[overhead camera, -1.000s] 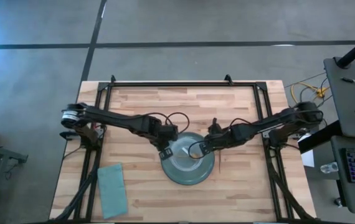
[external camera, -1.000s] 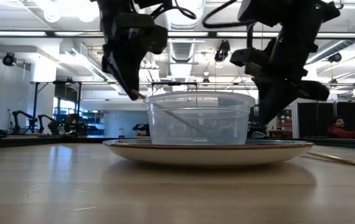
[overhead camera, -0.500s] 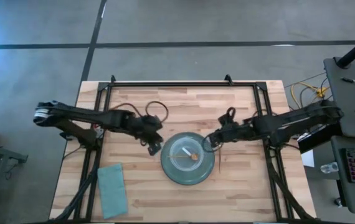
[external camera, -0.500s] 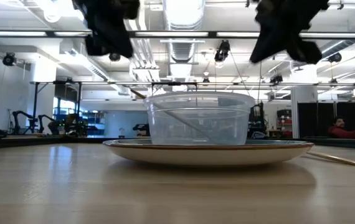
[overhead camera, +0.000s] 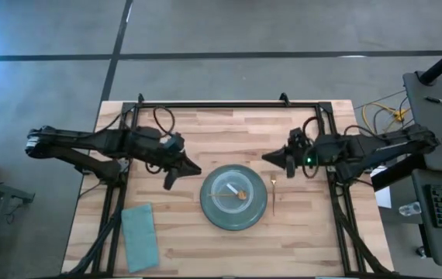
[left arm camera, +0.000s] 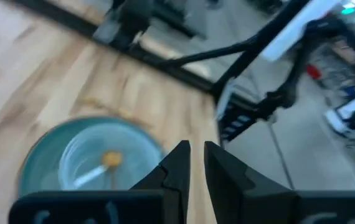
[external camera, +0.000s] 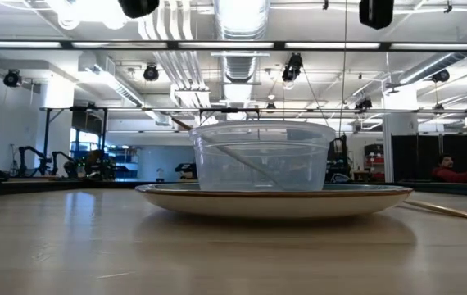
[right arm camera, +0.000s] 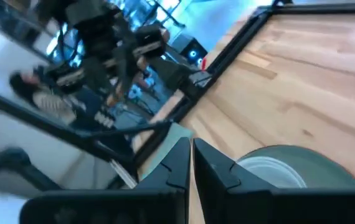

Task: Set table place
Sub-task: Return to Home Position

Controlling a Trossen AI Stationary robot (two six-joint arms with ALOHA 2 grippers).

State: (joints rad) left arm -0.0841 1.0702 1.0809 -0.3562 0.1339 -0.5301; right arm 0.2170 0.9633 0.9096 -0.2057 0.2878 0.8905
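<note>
A grey-green plate (overhead camera: pixel 235 218) lies on the wooden table (overhead camera: pixel 205 128), near its middle. A clear plastic bowl (external camera: pixel 262 156) stands on the plate. A thin utensil (overhead camera: pixel 231 191) leans inside the bowl, one end over its rim. My left gripper (overhead camera: pixel 195 167) hovers left of the plate, shut and empty. It also shows in its wrist view (left arm camera: pixel 194 155). My right gripper (overhead camera: pixel 268 157) hovers right of the plate, shut and empty. It also shows in its wrist view (right arm camera: pixel 190 152). Both are high above the table in the low view.
A thin golden utensil (overhead camera: pixel 274 195) lies on the table just right of the plate. A teal cloth (overhead camera: pixel 139 236) lies flat at the near left corner. A black rail frame (overhead camera: pixel 221 105) edges the table. A person (external camera: pixel 449 170) is in the room beyond.
Both grippers have risen from the bowl's rim and drawn away from it, the left toward the table's left edge, the right toward its right edge. The bowl, the utensil in it and the plate have stayed in place.
</note>
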